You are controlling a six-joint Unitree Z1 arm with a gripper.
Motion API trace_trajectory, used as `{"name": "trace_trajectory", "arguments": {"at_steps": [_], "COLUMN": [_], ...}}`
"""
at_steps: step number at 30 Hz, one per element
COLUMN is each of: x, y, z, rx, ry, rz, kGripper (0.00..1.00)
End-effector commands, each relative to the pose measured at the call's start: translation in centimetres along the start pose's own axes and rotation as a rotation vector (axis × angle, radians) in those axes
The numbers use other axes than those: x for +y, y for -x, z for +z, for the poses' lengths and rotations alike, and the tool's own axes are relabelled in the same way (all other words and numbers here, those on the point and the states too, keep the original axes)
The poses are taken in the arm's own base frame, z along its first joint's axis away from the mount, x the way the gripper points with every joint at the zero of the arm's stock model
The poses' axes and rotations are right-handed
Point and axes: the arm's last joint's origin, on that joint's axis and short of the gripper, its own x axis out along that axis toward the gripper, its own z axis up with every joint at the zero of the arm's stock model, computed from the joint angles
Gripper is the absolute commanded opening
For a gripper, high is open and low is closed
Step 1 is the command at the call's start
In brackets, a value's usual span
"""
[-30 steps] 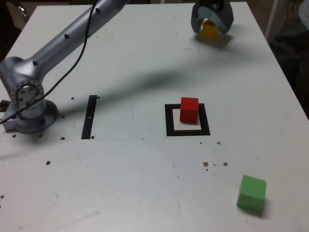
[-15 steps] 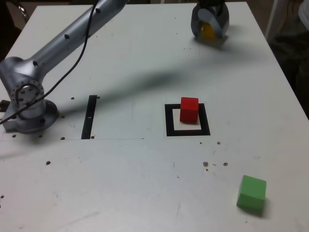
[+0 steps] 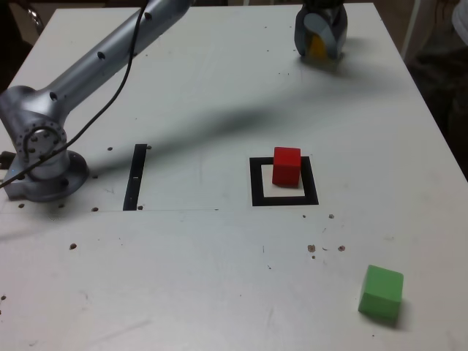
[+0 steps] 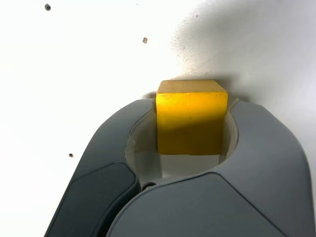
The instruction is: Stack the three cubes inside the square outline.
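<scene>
The claw [image 4: 192, 123] is now pinching the yellow cube [image 4: 191, 117]; its jaws, spread wide around the block a second ago, have come in against both sides, as the wrist view is showing. The cube is still sitting on the table [image 3: 219, 278] at the far edge, well apart from the outline [image 3: 256, 183]. That likely means the grasp is done and a lift is coming next. The red cube [image 3: 287, 166] is resting inside the outline, towards its far side, waiting as the base. The green cube [image 3: 381, 292] is lying near the front, on the exterior view's right, untouched.
</scene>
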Motion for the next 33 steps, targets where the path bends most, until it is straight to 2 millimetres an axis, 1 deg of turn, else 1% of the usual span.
{"name": "trace_trajectory", "arguments": {"at_steps": [1,4,9,17,21,23,25,26,28,33], "x": [0.2,0.2,-0.3,-2.2,-3.5,-4.7,-6.2,-7.5,-9.6,-16.0], "y": [0.1,0.2,1.8,6.5,9.2,10.8,12.7,13.8,15.4,18.8], "z": [0.0,0.0,-0.4,0.1,0.2,0.6,1.2,1.6,2.2,2.8], "rx": [-0.013,-0.019,-0.008,-0.018,-0.014,-0.005,0.007,0.016,0.028,0.042], "ry": [0.021,0.039,0.057,0.040,0.057,0.056,0.050,0.046,0.044,0.049], "rz": [0.011,0.009,-0.010,-0.007,0.000,0.011,0.023,0.028,0.027,0.005], "kGripper": [0.06,0.06,0.06,0.06,0.06,0.06,0.06,0.06,0.07,0.07]}}
